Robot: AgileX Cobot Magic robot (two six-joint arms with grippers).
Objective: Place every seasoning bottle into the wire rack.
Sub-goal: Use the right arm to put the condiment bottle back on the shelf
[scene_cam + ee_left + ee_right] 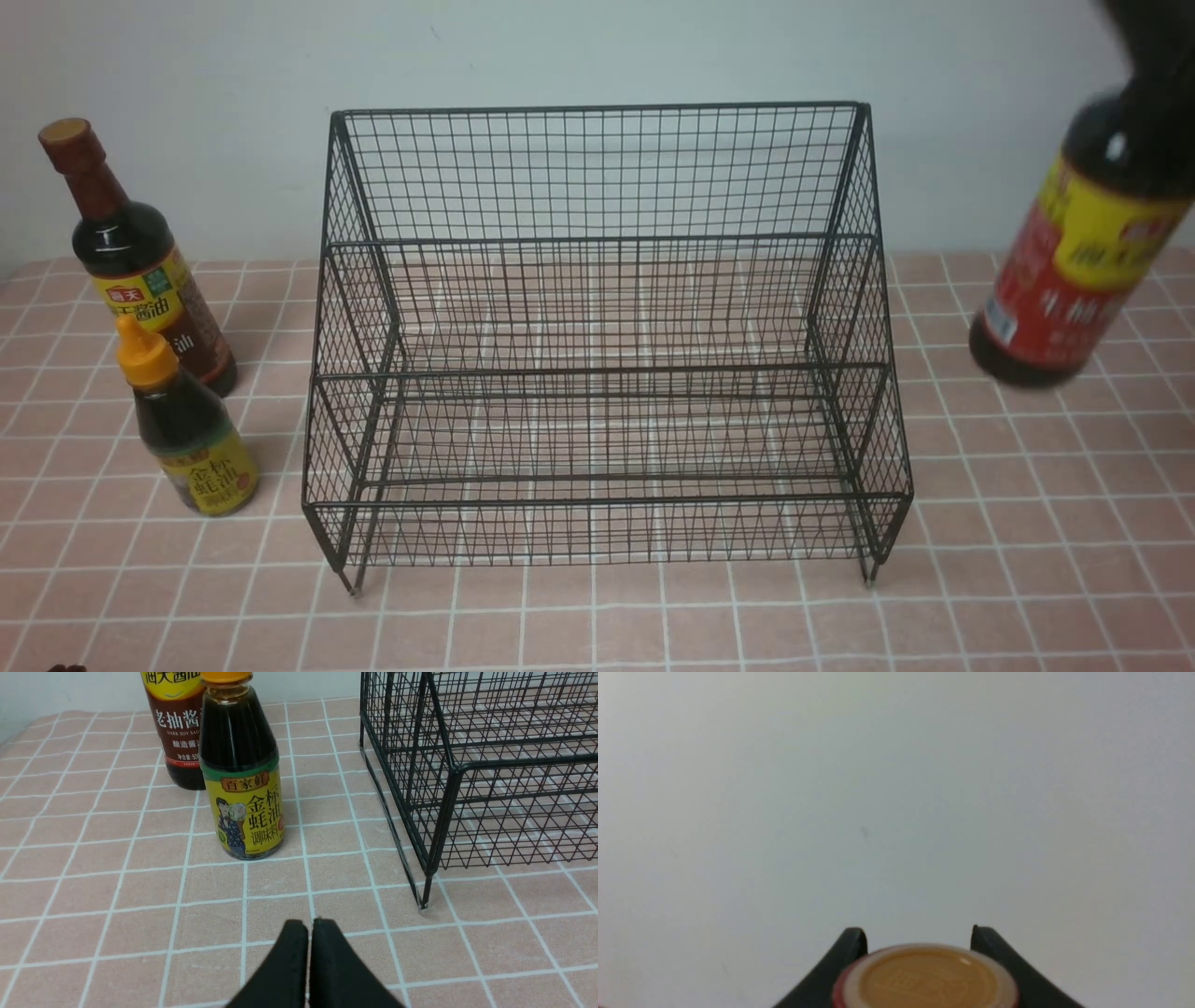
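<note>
The black wire rack (597, 308) stands mid-table, its tiers holding nothing. A tall seasoning bottle (1074, 261) with a yellow-red label hangs tilted above the table to the rack's right. My right gripper (917, 934) is shut on its neck, and the cap (924, 975) shows between the fingers. Left of the rack stand a tall bottle (140, 271) with a brown-red cap and, in front of it, a short bottle (191, 439) with an orange nozzle cap. My left gripper (309, 924) is shut and empty, low over the table in front of the short bottle (243, 793) and beside the rack's corner (439, 812).
The table (1027, 560) is covered in a pink cloth with white grid lines. A pale wall (597, 47) rises just behind the rack and fills the right wrist view.
</note>
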